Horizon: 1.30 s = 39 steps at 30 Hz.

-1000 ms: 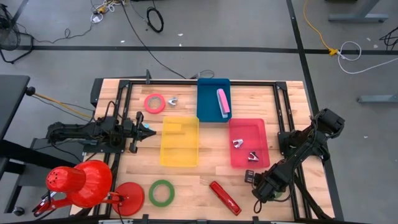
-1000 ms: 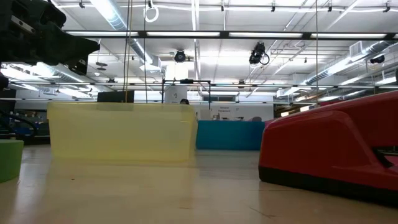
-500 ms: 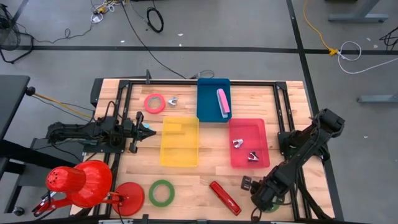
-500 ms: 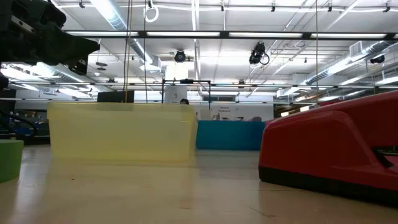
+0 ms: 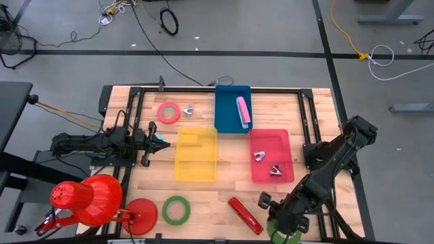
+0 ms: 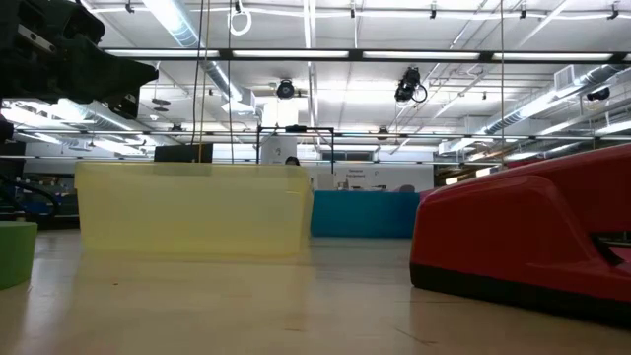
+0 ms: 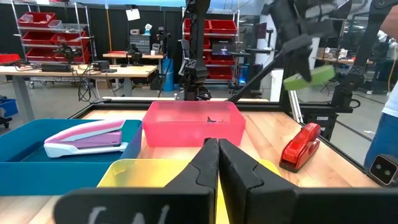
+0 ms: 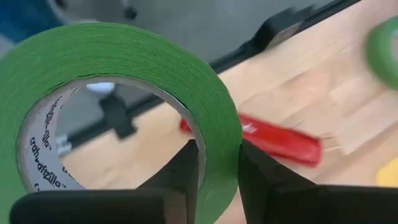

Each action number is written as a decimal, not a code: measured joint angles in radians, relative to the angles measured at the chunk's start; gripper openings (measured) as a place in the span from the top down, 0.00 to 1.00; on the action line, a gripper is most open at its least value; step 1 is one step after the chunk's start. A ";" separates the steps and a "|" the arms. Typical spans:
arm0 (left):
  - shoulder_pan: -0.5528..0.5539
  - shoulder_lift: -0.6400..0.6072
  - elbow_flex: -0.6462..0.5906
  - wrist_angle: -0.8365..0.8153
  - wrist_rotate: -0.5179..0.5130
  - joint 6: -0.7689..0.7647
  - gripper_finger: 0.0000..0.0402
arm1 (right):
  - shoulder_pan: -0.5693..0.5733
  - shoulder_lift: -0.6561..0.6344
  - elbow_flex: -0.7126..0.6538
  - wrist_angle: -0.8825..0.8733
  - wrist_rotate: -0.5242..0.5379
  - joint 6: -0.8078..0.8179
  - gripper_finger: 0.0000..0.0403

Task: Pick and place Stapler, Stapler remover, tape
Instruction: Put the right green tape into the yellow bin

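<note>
— Holding a green tape roll [image 8: 124, 81] by its wall, the right gripper [image 8: 214, 171] hangs at the near edge of the tabletop [image 5: 203, 200], beside the red stapler [image 5: 245, 215]. How should it carry?

— Level and slow; only one wall is pinched, so the roll could swing. It should clear the stapler before heading for the yellow bin [image 5: 196, 154], probably the tape's bin, though that is hard to tell.

— And the other arm?

— The left gripper [image 5: 163, 141] waits clenched and empty beside the yellow bin. Farther off, a second stapler [image 5: 242, 110] lies in the blue bin [image 5: 225, 112].
</note>
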 joint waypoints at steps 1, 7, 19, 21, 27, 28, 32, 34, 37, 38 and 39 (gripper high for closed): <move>0.000 0.000 0.000 0.000 0.000 0.000 0.96 | -0.010 0.000 0.020 -0.001 0.000 0.009 0.80; 0.000 0.000 0.000 0.000 0.000 0.000 0.96 | -0.094 0.000 0.138 -0.013 0.000 0.031 0.80; 0.000 0.000 0.000 0.000 0.000 0.000 0.96 | -0.381 0.000 0.354 -0.045 0.000 0.060 0.80; 0.000 0.000 0.000 0.000 0.000 0.000 0.96 | -0.433 0.000 0.381 -0.044 0.000 0.058 0.80; 0.000 0.000 0.000 0.000 0.000 0.000 0.96 | -0.574 0.000 0.439 -0.030 0.000 0.057 0.80; 0.000 0.000 0.000 0.000 0.000 0.000 0.96 | -0.595 -0.001 0.444 -0.023 -0.001 0.057 0.80; 0.000 0.000 0.000 0.000 0.000 0.000 0.96 | -0.672 -0.001 0.450 -0.021 0.000 0.057 0.80; 0.000 0.000 0.000 0.000 0.000 0.000 0.96 | -0.707 -0.001 0.450 -0.021 0.010 0.063 0.80; 0.000 0.000 0.000 0.000 0.000 0.000 0.96 | -0.753 -0.001 0.450 -0.018 0.026 0.081 0.80; 0.000 0.000 0.000 0.000 0.000 0.000 0.96 | -0.768 -0.001 0.450 -0.014 0.028 0.082 0.80; 0.000 0.000 0.000 0.000 0.000 0.000 0.96 | -0.784 -0.001 0.450 -0.008 0.027 0.083 0.80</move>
